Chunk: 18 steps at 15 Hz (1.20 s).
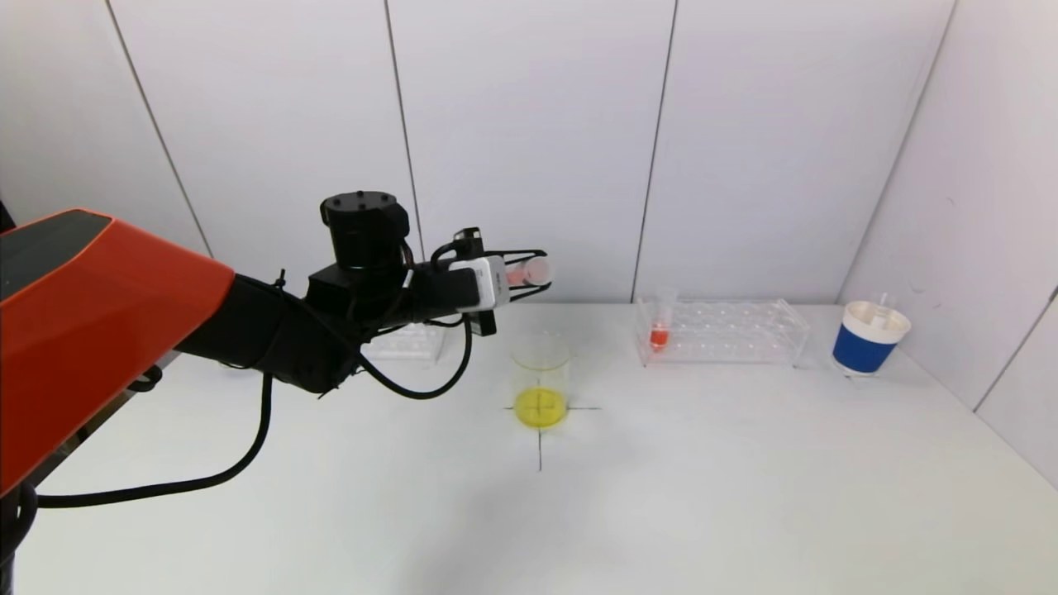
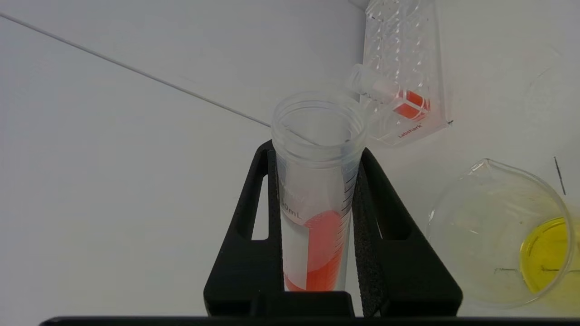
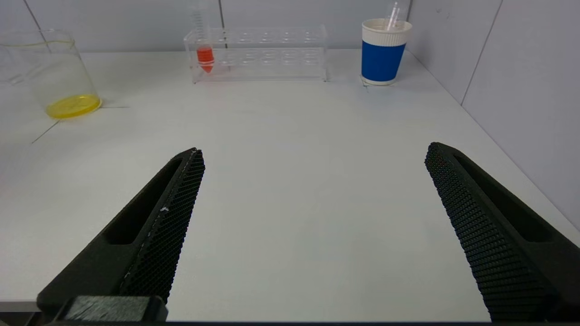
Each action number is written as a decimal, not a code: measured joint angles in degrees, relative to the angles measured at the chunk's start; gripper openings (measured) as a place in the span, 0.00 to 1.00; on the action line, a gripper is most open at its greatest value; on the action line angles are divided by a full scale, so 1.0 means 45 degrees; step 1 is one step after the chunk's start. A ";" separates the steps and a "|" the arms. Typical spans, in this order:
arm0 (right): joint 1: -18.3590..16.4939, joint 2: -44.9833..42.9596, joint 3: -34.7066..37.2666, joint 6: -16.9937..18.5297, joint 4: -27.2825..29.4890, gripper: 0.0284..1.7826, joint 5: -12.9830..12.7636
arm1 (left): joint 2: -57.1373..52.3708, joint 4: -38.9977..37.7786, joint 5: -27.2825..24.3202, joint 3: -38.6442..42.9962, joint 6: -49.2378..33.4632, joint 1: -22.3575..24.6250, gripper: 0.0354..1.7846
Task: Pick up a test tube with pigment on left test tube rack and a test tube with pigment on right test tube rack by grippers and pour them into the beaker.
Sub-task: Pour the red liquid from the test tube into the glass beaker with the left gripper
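My left gripper is shut on a clear test tube with red pigment pooled near its bottom. It holds the tube almost level, mouth pointing right, above the glass beaker, which has yellow liquid in it. The left test tube rack lies behind the arm, mostly hidden. The right test tube rack holds one tube with red pigment at its left end. My right gripper is open over bare table near the front right, out of the head view.
A blue and white paper cup with a clear tube in it stands at the far right by the wall. A black cross mark lies under the beaker. White wall panels close the back and the right side.
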 joint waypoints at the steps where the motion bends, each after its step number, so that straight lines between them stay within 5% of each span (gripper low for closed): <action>1: 0.0000 0.0000 0.0000 0.0000 0.0000 0.99 0.0000 | 0.0125 -0.0287 -0.0103 0.0011 0.0209 0.0054 0.24; 18: 0.0000 0.0000 0.0000 0.0000 -0.0005 0.99 0.0005 | 0.1923 -0.1319 -0.0512 -0.0165 0.3920 0.0447 0.24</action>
